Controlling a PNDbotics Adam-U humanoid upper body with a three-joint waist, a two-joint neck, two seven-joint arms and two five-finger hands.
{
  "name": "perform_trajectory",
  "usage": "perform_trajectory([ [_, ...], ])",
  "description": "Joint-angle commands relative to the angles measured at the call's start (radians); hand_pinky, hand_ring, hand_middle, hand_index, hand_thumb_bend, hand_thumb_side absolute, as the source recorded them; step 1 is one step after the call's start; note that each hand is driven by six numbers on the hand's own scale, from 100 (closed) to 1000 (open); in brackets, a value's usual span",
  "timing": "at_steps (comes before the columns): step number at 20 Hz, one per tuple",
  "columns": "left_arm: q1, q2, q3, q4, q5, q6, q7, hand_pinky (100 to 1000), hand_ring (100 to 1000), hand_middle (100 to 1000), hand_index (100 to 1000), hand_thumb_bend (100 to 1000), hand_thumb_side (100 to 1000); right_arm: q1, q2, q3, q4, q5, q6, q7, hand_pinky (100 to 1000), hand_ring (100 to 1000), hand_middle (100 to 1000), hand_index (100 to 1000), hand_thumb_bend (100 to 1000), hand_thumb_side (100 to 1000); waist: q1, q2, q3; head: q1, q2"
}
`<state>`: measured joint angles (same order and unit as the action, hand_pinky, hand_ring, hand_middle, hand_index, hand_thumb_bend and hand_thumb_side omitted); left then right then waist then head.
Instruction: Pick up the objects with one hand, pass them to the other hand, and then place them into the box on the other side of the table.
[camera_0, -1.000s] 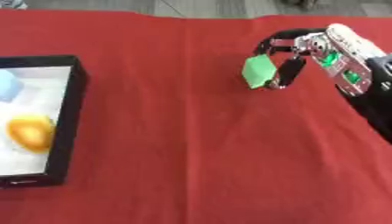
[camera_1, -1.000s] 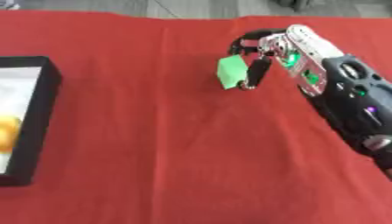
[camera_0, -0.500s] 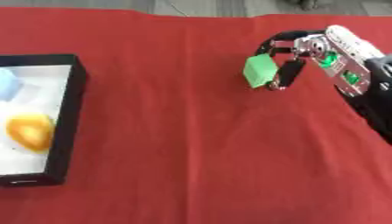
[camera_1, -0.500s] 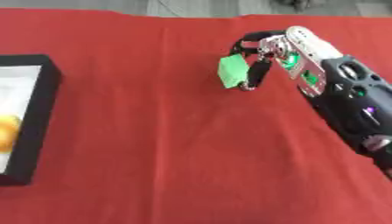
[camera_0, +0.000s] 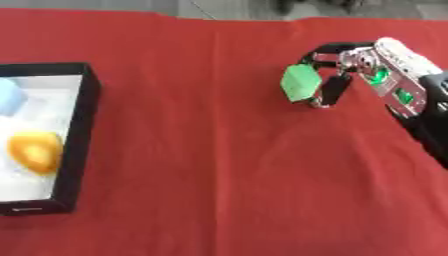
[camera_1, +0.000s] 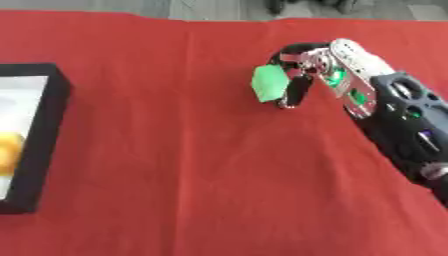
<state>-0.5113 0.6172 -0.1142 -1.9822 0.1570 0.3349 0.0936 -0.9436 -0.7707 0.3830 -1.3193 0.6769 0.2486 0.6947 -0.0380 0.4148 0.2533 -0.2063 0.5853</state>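
My right hand (camera_1: 337, 75) has its fingers curled round the green block (camera_0: 300, 83), pinching it above the red cloth (camera_0: 210, 150), well to the right of the black box (camera_0: 77, 145). Inside the box lie an orange piece (camera_0: 35, 151) and a blue one (camera_0: 9, 97).

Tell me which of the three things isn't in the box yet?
The green block, pinched in the right hand. The blue and orange things already lie in the box.

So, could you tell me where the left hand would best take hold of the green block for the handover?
Probably by the green block's exposed left face and edges, coming from the robot's left. The right hand pinches it from the right side, its fingers curled there, so the left half stays free.
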Motion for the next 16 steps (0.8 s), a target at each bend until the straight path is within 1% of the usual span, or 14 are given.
perform_trajectory([
  [1, -0.012, 0.015, 0.005, -0.018, -0.004, 0.0, -0.003, 876, 754, 726, 756, 100, 771, -0.013, -0.034, -0.009, -0.018, -0.018, 0.001, -0.012, 941, 893, 839, 890, 299, 100, 0.004, -0.018, 0.001, -0.003, -0.009],
  [6, -0.01, 0.016, 0.005, -0.018, -0.007, 0.002, -0.006, 877, 754, 727, 756, 100, 772, -0.013, -0.035, -0.007, -0.021, -0.025, 0.006, -0.017, 940, 891, 826, 873, 277, 100, 0.004, -0.02, 0.0, -0.001, -0.006],
  [9, -0.009, 0.015, 0.006, -0.018, -0.009, 0.005, -0.006, 877, 754, 727, 756, 100, 771, -0.014, -0.035, -0.009, -0.023, -0.028, 0.01, -0.022, 938, 885, 798, 834, 230, 100, 0.004, -0.021, 0.0, 0.0, -0.005],
  [11, -0.007, 0.015, 0.005, -0.018, -0.011, 0.006, -0.006, 877, 754, 728, 756, 100, 771, -0.014, -0.034, -0.01, -0.025, -0.032, 0.014, -0.037, 931, 870, 755, 772, 202, 100, 0.004, -0.021, 0.0, 0.0, -0.005],
  [14, -0.008, 0.014, 0.005, -0.018, -0.012, 0.006, -0.007, 877, 754, 728, 756, 100, 770, -0.013, -0.034, -0.013, -0.028, -0.03, 0.023, -0.088, 907, 818, 618, 636, 168, 100, 0.004, -0.022, 0.001, 0.0, -0.006],
  [16, -0.008, 0.015, 0.006, -0.018, -0.012, 0.004, -0.007, 877, 754, 728, 755, 100, 768, -0.011, -0.032, -0.014, -0.032, -0.026, 0.033, -0.139, 883, 773, 549, 566, 100, 100, 0.005, -0.024, 0.001, -0.001, -0.004],
])
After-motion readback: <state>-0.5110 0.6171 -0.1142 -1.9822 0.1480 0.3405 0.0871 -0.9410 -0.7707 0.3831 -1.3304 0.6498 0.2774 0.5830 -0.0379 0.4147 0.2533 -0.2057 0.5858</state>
